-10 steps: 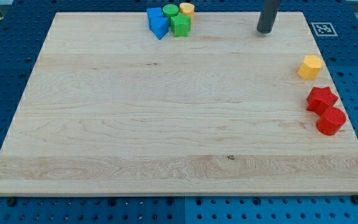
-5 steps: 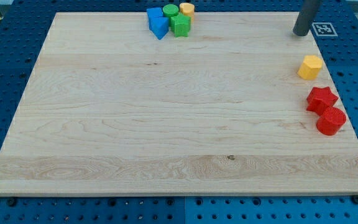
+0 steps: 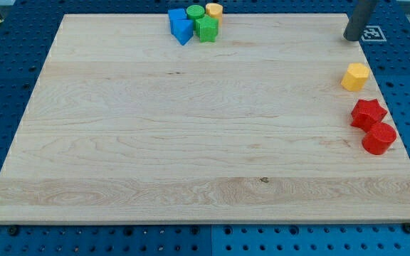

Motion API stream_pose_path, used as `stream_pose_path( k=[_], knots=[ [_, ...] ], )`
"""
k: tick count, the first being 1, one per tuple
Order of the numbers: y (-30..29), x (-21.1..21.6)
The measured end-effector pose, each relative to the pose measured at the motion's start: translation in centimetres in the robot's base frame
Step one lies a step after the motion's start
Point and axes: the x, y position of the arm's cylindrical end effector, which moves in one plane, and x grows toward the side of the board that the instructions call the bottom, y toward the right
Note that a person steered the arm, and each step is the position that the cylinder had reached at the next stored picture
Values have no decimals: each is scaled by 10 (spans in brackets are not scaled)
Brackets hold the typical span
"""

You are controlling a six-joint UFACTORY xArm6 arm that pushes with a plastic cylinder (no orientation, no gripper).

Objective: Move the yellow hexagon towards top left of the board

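Observation:
The yellow hexagon lies near the board's right edge, in the upper part of the view. My tip is at the board's top right corner, a short way above the hexagon and apart from it. The wooden board fills most of the view.
A red star and a red cylinder lie touching below the hexagon at the right edge. At the top edge sit a blue cube, a blue triangle, a green cylinder, a green block and a yellow heart. A marker tag lies beside the tip.
My tip has moved to the view's right along the top edge, from above the board's middle right to the top right corner. No block has moved.

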Motion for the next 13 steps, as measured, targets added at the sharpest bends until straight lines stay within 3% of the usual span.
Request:
stream_pose_path(
  k=[5, 9, 13],
  knots=[
    [58, 0],
    [58, 5],
    [46, 151]
  ],
)
